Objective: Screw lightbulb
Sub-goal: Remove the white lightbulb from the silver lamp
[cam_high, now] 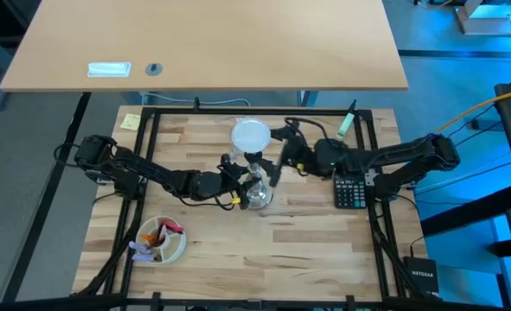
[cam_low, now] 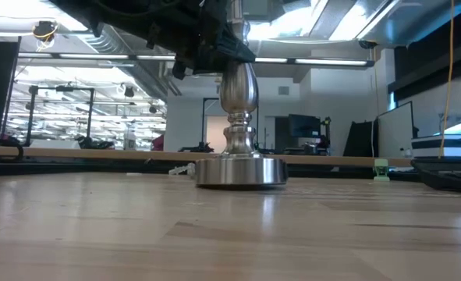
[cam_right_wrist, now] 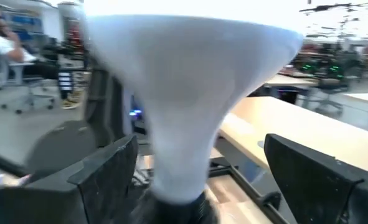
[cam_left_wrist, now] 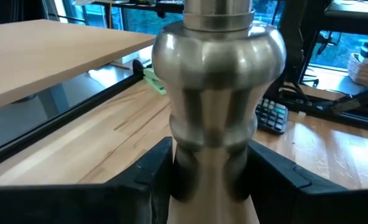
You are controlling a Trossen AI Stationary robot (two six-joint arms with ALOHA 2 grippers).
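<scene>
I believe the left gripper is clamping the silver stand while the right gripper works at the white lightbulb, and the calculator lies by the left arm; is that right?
Not quite: the calculator lies by the right arm, as the high view shows. The rest holds: the left gripper clamps the silver stand, and the right gripper straddles the lightbulb's neck.

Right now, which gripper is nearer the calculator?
Right. The right gripper reaches toward the lightbulb, its arm passing just above the calculator. The left gripper holds the silver stand, farther off.
</scene>
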